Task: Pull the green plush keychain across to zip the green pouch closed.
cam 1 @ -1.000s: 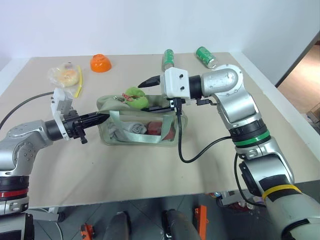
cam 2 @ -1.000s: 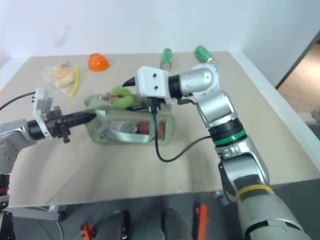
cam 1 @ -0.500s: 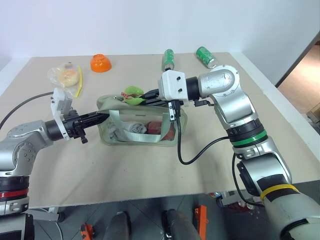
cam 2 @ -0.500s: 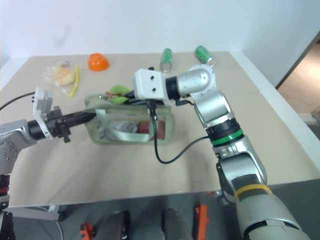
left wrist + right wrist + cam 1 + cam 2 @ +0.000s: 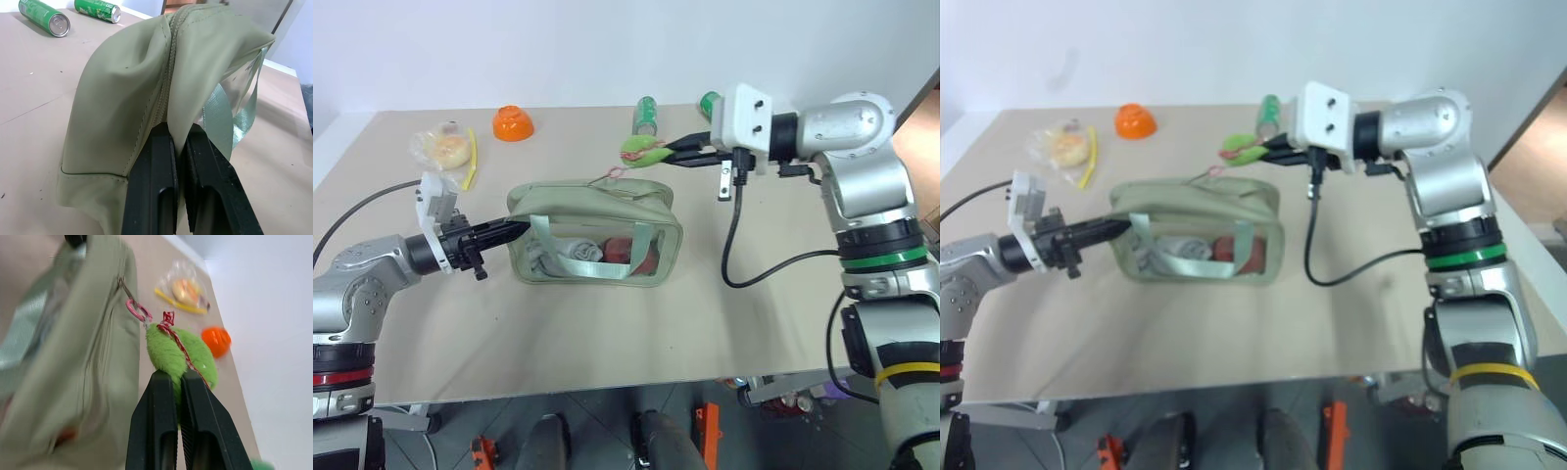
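The green pouch lies mid-table with its clear window facing me, and its top looks drawn together. My left gripper is shut on the fabric at the pouch's left end, and the pinch on the zip seam shows in the left wrist view. My right gripper is shut on the green plush keychain, held above and behind the pouch toward its right. A pinkish ring links the plush tautly to the pouch's top.
An orange bowl and a clear bag of yellow food with a yellow strip lie at the back left. Two green cans lie at the back, close behind my right gripper. The table's right edge runs under my right arm.
My right gripper closed on the keychain above the pouch's left part, then carried it right and slightly up. The pouch's top has drawn shut behind it. The left gripper kept still.
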